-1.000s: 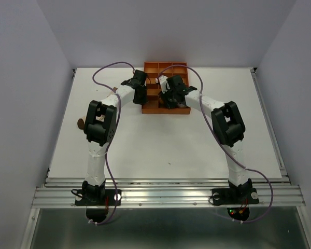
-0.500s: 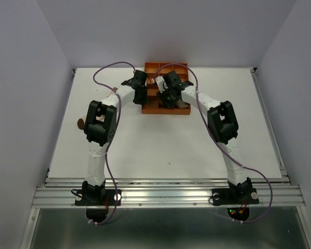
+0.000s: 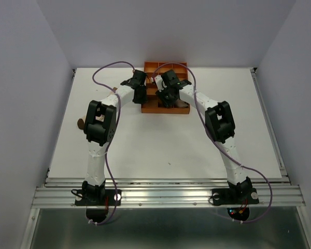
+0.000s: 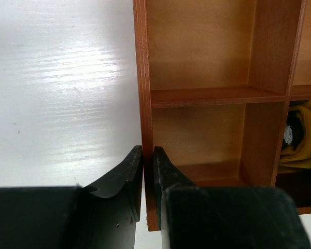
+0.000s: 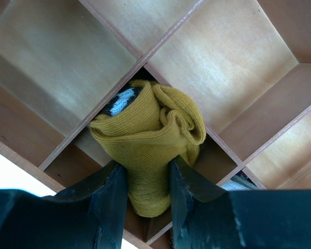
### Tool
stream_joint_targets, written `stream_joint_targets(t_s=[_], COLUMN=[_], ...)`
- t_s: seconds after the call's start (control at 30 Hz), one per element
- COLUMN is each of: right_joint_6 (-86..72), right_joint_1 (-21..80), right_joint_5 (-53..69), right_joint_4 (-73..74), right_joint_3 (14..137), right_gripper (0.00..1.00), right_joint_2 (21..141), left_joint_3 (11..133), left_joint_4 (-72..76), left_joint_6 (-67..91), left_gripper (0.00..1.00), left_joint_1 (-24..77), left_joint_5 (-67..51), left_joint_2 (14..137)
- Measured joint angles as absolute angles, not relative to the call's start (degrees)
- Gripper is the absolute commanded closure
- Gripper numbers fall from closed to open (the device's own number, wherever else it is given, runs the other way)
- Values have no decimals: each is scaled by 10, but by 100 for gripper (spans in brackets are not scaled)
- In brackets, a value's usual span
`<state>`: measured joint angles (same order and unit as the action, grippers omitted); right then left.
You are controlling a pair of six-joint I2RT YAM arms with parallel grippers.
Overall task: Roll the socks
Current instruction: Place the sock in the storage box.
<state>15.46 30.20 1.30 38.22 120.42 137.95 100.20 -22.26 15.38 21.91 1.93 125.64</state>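
Observation:
A rolled mustard sock [image 5: 147, 140] sits between the fingers of my right gripper [image 5: 147, 189], which is shut on it, over a compartment of the orange tray [image 5: 233, 57]. The same sock shows at the right edge of the left wrist view [image 4: 303, 140], inside a compartment. My left gripper [image 4: 148, 171] is shut on the tray's left wall [image 4: 141, 78]. In the top view both grippers, left [image 3: 140, 93] and right [image 3: 167, 96], are at the tray [image 3: 182, 110] near the table's far edge. A bit of pale fabric [image 5: 238, 182] shows in a neighbouring compartment. The taupe and colour-blocked socks are not clearly visible.
A small brown object [image 3: 79, 123] lies at the table's left edge beside the left arm. White walls close in the table at the back and both sides. Purple cables loop over both arms.
My right gripper has moved left and slightly farther back over the tray, its elbow swinging left. The left arm has stayed in place on the tray wall.

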Motion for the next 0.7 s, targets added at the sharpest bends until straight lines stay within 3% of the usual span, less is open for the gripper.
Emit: stream_joint_targets(t_s=[0.1,0.2,0.3,0.7], right_joint_6=[146,140,135,121], right_joint_1=[305,308,312,312], right_joint_5=[0,-11,-21,-19], right_joint_4=[384,381,367,324], right_joint_3=[1208,1206,1189,1145], right_gripper=[96,68,59,41], right_joint_2=[1382,1381,1372,1341], left_joint_3=[1001,1001,1001,1001], left_joint_4=[-221,-221,-221,-221], left_joint_6=[153,153,153,154], left_gripper=[100,100,100,100], left_joint_1=[218,218,218,217], left_joint_5=[19,19,19,19], left_joint_2=[1256,1257,1257,1258])
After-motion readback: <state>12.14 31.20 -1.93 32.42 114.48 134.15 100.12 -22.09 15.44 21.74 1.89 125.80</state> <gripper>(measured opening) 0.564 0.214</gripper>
